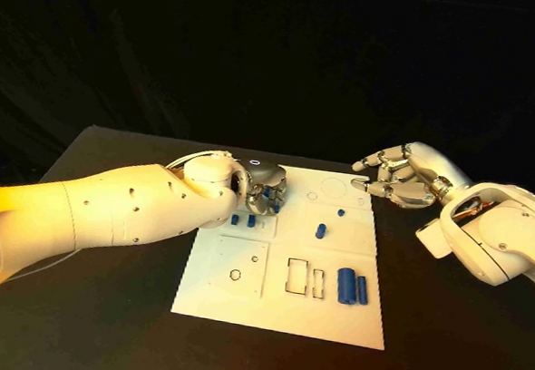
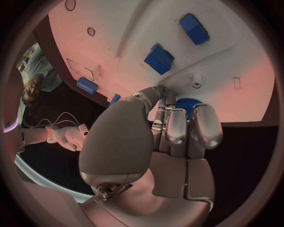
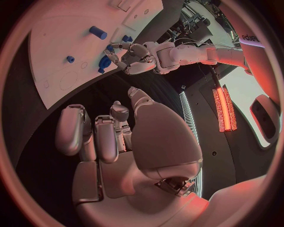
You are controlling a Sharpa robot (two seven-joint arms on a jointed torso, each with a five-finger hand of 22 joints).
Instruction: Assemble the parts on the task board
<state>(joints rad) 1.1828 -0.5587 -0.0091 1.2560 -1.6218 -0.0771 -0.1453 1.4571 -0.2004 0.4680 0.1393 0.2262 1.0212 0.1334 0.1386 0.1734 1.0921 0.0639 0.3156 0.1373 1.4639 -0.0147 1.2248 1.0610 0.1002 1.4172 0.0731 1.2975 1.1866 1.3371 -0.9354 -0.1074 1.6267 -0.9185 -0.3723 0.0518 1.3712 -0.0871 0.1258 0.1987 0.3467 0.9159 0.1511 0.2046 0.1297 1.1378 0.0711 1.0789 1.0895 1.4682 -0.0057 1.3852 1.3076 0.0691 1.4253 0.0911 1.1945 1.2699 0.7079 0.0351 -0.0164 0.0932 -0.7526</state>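
In the head view, you look down on a black table (image 1: 94,310) with the white task board (image 1: 282,306) lying flat in the middle. Your left hand (image 1: 261,190) sits over the board's far left corner, fingers curled downward; from here you cannot tell what it holds. Your right hand (image 1: 398,178) hovers just past the board's far right corner, above the table, fingers bent and apart with nothing in them. On the board, two small blue blocks (image 1: 244,221) lie side by side just nearer than the left hand, a short blue peg (image 1: 321,231) rests near the middle, and two long blue cylinders (image 1: 353,287) lie side by side close to the right edge. In the left wrist view, your left hand (image 2: 177,127) has its fingertips (image 2: 204,125) next to a round, ridged blue part (image 2: 188,103) at the board's edge, with two blue blocks (image 2: 158,58) lying beyond it. In the right wrist view, your right hand (image 3: 112,137) is empty, fingers loosely bent and spread, off the board; across the board, the left hand (image 3: 133,57) is beside the round blue part (image 3: 106,61).
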